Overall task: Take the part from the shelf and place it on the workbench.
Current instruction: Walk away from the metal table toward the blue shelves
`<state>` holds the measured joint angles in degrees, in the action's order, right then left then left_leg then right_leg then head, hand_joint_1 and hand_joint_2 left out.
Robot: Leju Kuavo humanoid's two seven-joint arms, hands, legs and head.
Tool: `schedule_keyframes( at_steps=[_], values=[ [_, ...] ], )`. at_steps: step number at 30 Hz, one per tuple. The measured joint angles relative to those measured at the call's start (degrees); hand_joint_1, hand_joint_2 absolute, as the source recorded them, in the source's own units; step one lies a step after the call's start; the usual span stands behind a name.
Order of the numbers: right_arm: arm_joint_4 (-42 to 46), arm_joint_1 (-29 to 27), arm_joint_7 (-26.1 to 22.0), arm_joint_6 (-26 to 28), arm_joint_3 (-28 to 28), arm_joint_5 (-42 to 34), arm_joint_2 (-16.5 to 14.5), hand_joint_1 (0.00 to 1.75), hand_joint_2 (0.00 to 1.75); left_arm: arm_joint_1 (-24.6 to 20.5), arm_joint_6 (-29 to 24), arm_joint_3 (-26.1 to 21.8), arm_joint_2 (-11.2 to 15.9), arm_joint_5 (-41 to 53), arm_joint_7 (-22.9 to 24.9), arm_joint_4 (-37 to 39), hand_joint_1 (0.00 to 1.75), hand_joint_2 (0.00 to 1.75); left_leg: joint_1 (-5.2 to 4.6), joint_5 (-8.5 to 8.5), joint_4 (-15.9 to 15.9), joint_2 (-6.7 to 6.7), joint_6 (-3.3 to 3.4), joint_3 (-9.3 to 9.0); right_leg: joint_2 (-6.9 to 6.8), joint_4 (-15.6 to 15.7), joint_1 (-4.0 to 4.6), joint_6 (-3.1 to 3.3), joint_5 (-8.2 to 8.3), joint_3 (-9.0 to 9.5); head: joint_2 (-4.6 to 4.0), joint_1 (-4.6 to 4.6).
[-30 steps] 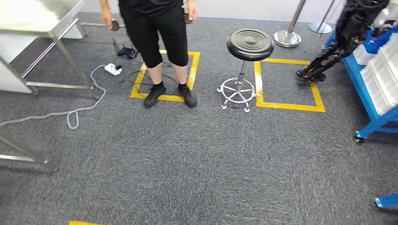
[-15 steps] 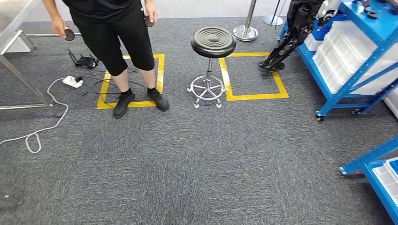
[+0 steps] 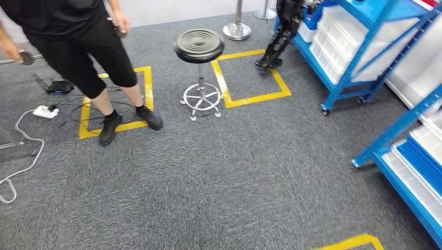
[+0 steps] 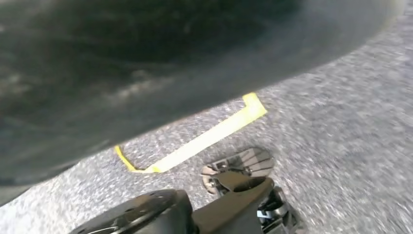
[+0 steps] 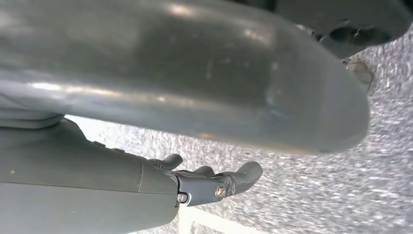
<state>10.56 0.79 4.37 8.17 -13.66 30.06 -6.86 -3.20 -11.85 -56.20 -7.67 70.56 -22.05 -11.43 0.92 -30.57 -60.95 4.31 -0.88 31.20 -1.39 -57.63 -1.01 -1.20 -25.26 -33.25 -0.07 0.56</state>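
Now, right hand [image 5: 214, 183]: hangs over grey carpet, fingers loosely curled, holding nothing.
Left hand: state cannot be told.
Part: cannot be picked out; blue shelf [image 3: 359, 47] with white bins stands at right.
Person [image 3: 78, 47]: stands beside black stool [image 3: 199, 46].

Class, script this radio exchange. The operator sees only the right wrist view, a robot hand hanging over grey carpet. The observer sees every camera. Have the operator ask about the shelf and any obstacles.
Operator: My right robot hand holds nothing. Where is the shelf?
Observer: In the head view, a blue shelf carrying white bins stands ahead on the right.
Operator: Is anything on the floor nearby?
Observer: A black stool stands ahead, left of the shelf, and a person in black stands further left.
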Motion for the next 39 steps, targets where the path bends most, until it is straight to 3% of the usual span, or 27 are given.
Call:
schedule_keyframes(
  at_steps=[2, 3, 4, 5, 6, 7, 9, 11, 13, 15, 17, 19, 20, 21, 22, 24, 26, 28, 29, 31, 33, 34, 35, 36, 37, 39],
  values=[
    [0.00, -0.01, 0.00, -0.01, 0.00, 0.02, -0.02, 0.00, 0.00, 0.05, -0.01, -0.03, 0.02, 0.07, 0.08, 0.01, 0.00, 0.00, 0.14, -3.57, -6.31, -3.09, -0.16, 2.65, 1.21, 0.13, -0.13, 0.40, 0.06, 0.44, 0.00, 0.45],
    [0.00, 0.00, 0.00, -0.01, 0.00, 0.03, -0.05, 0.00, 0.00, 0.10, -0.03, -0.05, 0.02, 0.09, 0.25, 0.02, 0.00, 0.00, 0.15, -5.25, -10.15, -3.93, -0.17, 4.55, 1.88, 0.11, -0.04, 0.50, 0.03, 0.46, 0.00, 0.57],
    [0.00, 0.00, 0.00, -0.02, 0.00, 0.05, -0.07, 0.00, 0.00, 0.14, -0.08, -0.07, 0.01, 0.13, 0.51, 0.02, 0.00, 0.00, 0.13, -6.05, -12.98, -4.30, -0.16, 6.14, 2.68, 0.09, 0.06, 0.53, 0.01, 0.50, 0.00, 0.61],
    [0.00, -0.02, 0.00, -0.03, 0.00, 0.08, -0.06, 0.00, 0.00, 0.19, -0.15, -0.08, 0.01, 0.17, 0.79, 0.02, 0.00, 0.00, 0.14, -5.66, -13.89, -4.45, -0.10, 6.91, 3.54, 0.06, 0.13, 0.53, -0.01, 0.57, -0.01, 0.62],
    [0.00, -0.05, 0.01, -0.04, 0.00, 0.09, -0.04, 0.00, 0.00, 0.23, -0.23, -0.08, 0.01, 0.22, 1.03, 0.02, 0.00, 0.00, 0.18, -4.11, -12.57, -4.56, -0.02, 6.60, 4.42, 0.03, 0.16, 0.52, -0.03, 0.70, 0.00, 0.62],
    [0.00, -0.07, 0.01, -0.06, 0.00, 0.10, -0.03, 0.00, 0.00, 0.25, -0.31, -0.08, 0.02, 0.26, 1.20, 0.02, 0.00, 0.00, 0.27, -1.72, -9.21, -4.98, 0.04, 5.31, 5.30, -0.02, 0.16, 0.49, -0.05, 0.85, 0.00, 0.61],
    [0.00, 0.01, 0.02, -0.10, 0.00, 0.13, -0.03, 0.00, 0.00, 0.29, -0.45, -0.08, 0.02, 0.31, 1.45, 0.03, 0.00, 0.00, 0.58, 1.80, -1.92, -7.30, 0.11, 2.26, 6.78, -0.25, 0.21, 0.27, -0.17, 0.83, 0.00, 0.58],
    [0.00, 0.08, 0.03, -0.13, 0.00, 0.28, -0.03, 0.00, 0.00, 0.23, -0.59, -0.07, 0.00, 0.45, 2.02, 0.04, 0.00, 0.00, 0.45, 2.49, 1.03, -8.71, 0.35, 1.14, 7.92, -0.36, 0.17, -0.31, -0.16, 0.33, 0.00, 0.56],
    [-0.01, -0.09, 0.09, -0.14, 0.00, 0.46, -0.01, 0.00, 0.00, 0.13, -0.75, -0.07, 0.00, 0.71, 2.77, 0.04, 0.00, 0.00, 0.07, 2.69, 1.34, -7.68, 0.98, 1.12, 8.68, -0.24, -0.05, -0.98, 0.00, -0.31, -0.01, 0.56],
    [-0.02, -0.29, 0.21, -0.16, 0.00, 0.62, 0.02, 0.00, 0.00, 0.07, -0.85, -0.08, -0.02, 0.96, 3.25, 0.03, 0.00, 0.00, 0.05, 3.02, 1.76, -6.52, 1.81, 0.93, 6.61, -1.72, -0.02, -1.16, -0.81, -1.41, -0.01, 0.44],
    [-0.02, -0.14, 0.28, -0.21, 0.00, 0.89, 0.02, 0.00, 0.00, 0.11, -0.88, -0.08, -0.04, 1.21, 3.82, 0.02, 0.00, 0.00, -0.03, 3.12, 1.99, -5.06, 2.42, 0.87, 3.30, -7.84, 0.16, -0.79, -3.75, -4.52, -0.01, 0.24],
    [-0.02, 0.05, 0.28, -0.30, 0.00, 1.09, -0.02, 0.00, 0.00, 0.19, -0.93, -0.08, -0.03, 1.42, 4.65, 0.02, 0.00, 0.00, -0.22, 3.04, 1.99, -3.36, 2.66, 0.98, 2.14, -15.53, 0.17, -0.65, -6.76, -8.46, 0.00, 0.14],
    [-0.02, 0.01, 0.28, -0.33, 0.00, 1.14, -0.03, 0.00, 0.00, 0.21, -0.96, -0.08, -0.02, 1.51, 4.99, 0.02, 0.00, 0.00, -0.28, 3.00, 1.98, -2.55, 2.68, 1.02, 1.99, -17.19, 0.16, -0.89, -7.16, -9.32, 0.00, 0.15],
    [-0.02, -0.06, 0.28, -0.34, 0.00, 1.20, -0.03, 0.00, 0.00, 0.20, -0.97, -0.08, -0.02, 1.63, 5.21, 0.02, 0.00, 0.00, -0.30, 2.98, 1.98, -1.85, 2.67, 1.04, 1.81, -16.44, 0.15, -1.31, -6.67, -8.89, 0.00, 0.13],
    [-0.02, -0.13, 0.28, -0.35, 0.00, 1.26, -0.01, 0.00, 0.00, 0.18, -0.98, -0.07, -0.03, 1.76, 5.37, 0.02, 0.00, 0.00, -0.31, 2.94, 1.98, -1.17, 2.62, 1.02, 1.35, -13.36, 0.16, -1.79, -5.47, -7.20, 0.00, 0.13],
    [-0.02, -0.01, 0.30, -0.37, 0.00, 1.36, 0.03, 0.00, 0.00, 0.17, -0.95, -0.05, -0.02, 1.97, 5.67, 0.02, 0.00, 0.00, -0.50, 2.73, 1.95, 0.00, 2.30, 0.82, -1.31, -4.85, 0.35, -2.24, -2.77, -2.46, 0.00, 0.11],
    [-0.02, 0.22, 0.47, -0.38, 0.00, 1.34, 0.03, 0.00, 0.00, 0.20, -0.84, -0.04, 0.03, 2.05, 6.01, 0.02, 0.00, 0.00, -0.76, 2.35, 1.96, 1.09, 1.64, 0.38, -3.13, -0.56, 0.72, -1.68, -1.34, -0.14, 0.00, 0.19],
    [-0.02, 0.22, 0.81, -0.39, 0.00, 1.28, 0.07, 0.00, 0.00, 0.11, -0.64, -0.02, 0.06, 2.13, 6.27, 0.02, 0.00, 0.00, -0.72, 2.01, 2.22, 2.28, 0.88, -0.32, -2.16, -0.19, 0.97, -0.78, -0.85, -0.17, -0.01, 0.25],
    [-0.02, 0.15, 0.95, -0.39, 0.00, 1.22, 0.11, 0.00, 0.00, 0.02, -0.55, 0.01, 0.05, 2.17, 6.36, 0.02, 0.00, 0.00, -0.55, 1.75, 2.13, 2.24, 0.51, -0.61, -1.45, 0.01, 0.75, -0.40, -0.64, 0.06, -0.01, 0.26],
    [-0.02, 0.06, 1.12, -0.39, 0.00, 1.12, 0.17, 0.00, 0.00, -0.03, -0.40, 0.07, 0.05, 2.23, 6.47, 0.02, 0.00, 0.00, -0.26, -0.41, -0.70, -0.28, -0.03, 0.09, -0.04, 0.40, 0.18, 0.33, -0.28, 0.77, -0.01, 0.55],
    [-0.02, 0.04, 1.14, -0.39, 0.00, 1.09, 0.14, 0.00, 0.00, 0.05, -0.35, 0.09, 0.09, 2.25, 6.64, 0.02, 0.00, 0.00, -0.11, -4.34, -7.94, -3.54, -0.26, 3.29, 1.35, 0.44, 0.04, 0.76, -0.18, 1.07, -0.01, 0.92],
    [-0.02, 0.05, 1.14, -0.40, 0.00, 1.08, 0.11, 0.00, 0.00, 0.11, -0.33, 0.10, 0.10, 2.25, 6.74, 0.02, 0.00, 0.00, -0.11, -5.77, -11.55, -4.14, -0.33, 5.13, 2.14, 0.43, 0.12, 0.83, -0.22, 1.11, -0.01, 1.00],
    [-0.02, 0.02, 1.14, -0.41, 0.00, 1.08, 0.10, 0.00, 0.00, 0.15, -0.32, 0.11, 0.11, 2.25, 6.82, 0.02, 0.00, 0.00, -0.11, -6.17, -13.80, -4.41, -0.36, 6.46, 3.04, 0.41, 0.18, 0.86, -0.26, 1.18, -0.01, 1.01],
    [-0.02, -0.01, 1.14, -0.42, 0.00, 1.08, 0.09, 0.00, 0.00, 0.20, -0.32, 0.13, 0.12, 2.25, 6.87, 0.02, 0.00, 0.00, -0.07, -5.27, -13.82, -4.52, -0.37, 6.81, 3.95, 0.37, 0.20, 0.88, -0.29, 1.29, 0.00, 1.02],
    [-0.02, -0.04, 1.14, -0.42, 0.00, 1.08, 0.09, 0.00, 0.00, 0.21, -0.31, 0.13, 0.15, 2.25, 6.88, 0.02, 0.00, 0.00, 0.04, -3.23, -11.54, -4.73, -0.38, 6.08, 4.90, 0.32, 0.17, 0.87, -0.33, 1.45, -0.01, 1.02],
    [-0.02, -0.03, 1.14, -0.42, 0.00, 1.08, 0.05, 0.00, 0.00, 0.24, -0.31, 0.14, 0.24, 2.25, 6.89, 0.03, 0.00, 0.00, 0.43, 1.30, -3.69, -6.57, -0.44, 2.96, 6.56, 0.11, 0.21, 0.64, -0.52, 1.67, -0.01, 1.04]
  ],
)
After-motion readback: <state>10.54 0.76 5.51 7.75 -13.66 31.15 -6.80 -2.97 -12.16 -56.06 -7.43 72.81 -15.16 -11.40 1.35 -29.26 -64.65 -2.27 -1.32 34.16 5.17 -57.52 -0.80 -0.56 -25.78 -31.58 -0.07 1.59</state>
